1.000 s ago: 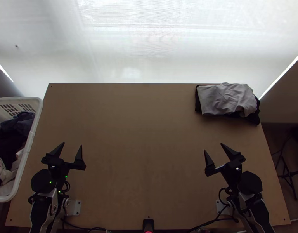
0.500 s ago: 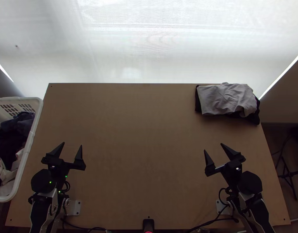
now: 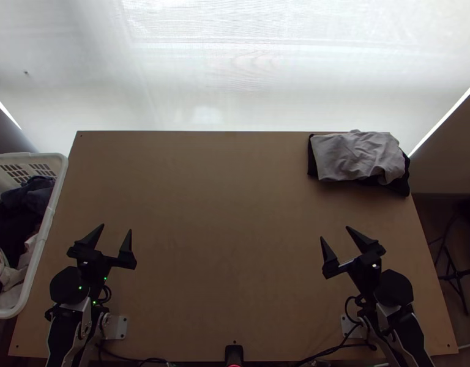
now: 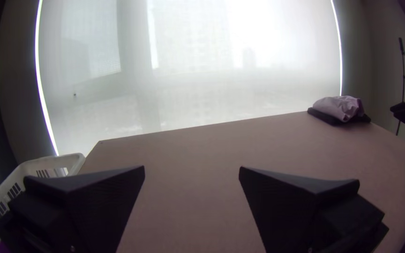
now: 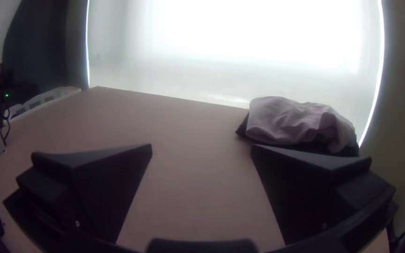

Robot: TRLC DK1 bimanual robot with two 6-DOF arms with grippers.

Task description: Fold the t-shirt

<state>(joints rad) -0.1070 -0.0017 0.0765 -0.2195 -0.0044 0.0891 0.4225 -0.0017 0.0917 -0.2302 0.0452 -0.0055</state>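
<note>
From where I stand, looking down in the top view, the left gripper (image 3: 116, 227) has its fingers well parted and grasps nothing, and the right gripper (image 3: 334, 232) is spread just as wide, holding nothing either. The grey cloth (image 3: 357, 156), which I'd guess is the t-shirt, lies well beyond the right gripper's jaws, at the table's (image 3: 235, 214) far corner on that arm's side. It sits rumpled on top of a dark cloth (image 3: 401, 185), more or less folded, though I can't count its layers. The white basket (image 3: 46, 226) stands to the outer side of the left gripper, with more clothes (image 3: 27, 199) in it, so the shirt to be folded might equally be in there. In the left wrist view the grey cloth is far off, past the jaws and across the table, a low soft mound. The right wrist view brings it nearer, ahead of the jaws and towards their outer side, its surface creased and sagging. I'd expect it to be light and limp, hard to break but quick to slump. A pinch at its near edge should do, shallow enough to spare the dark layer beneath; both grippers on separate corners would spread it better.
</note>
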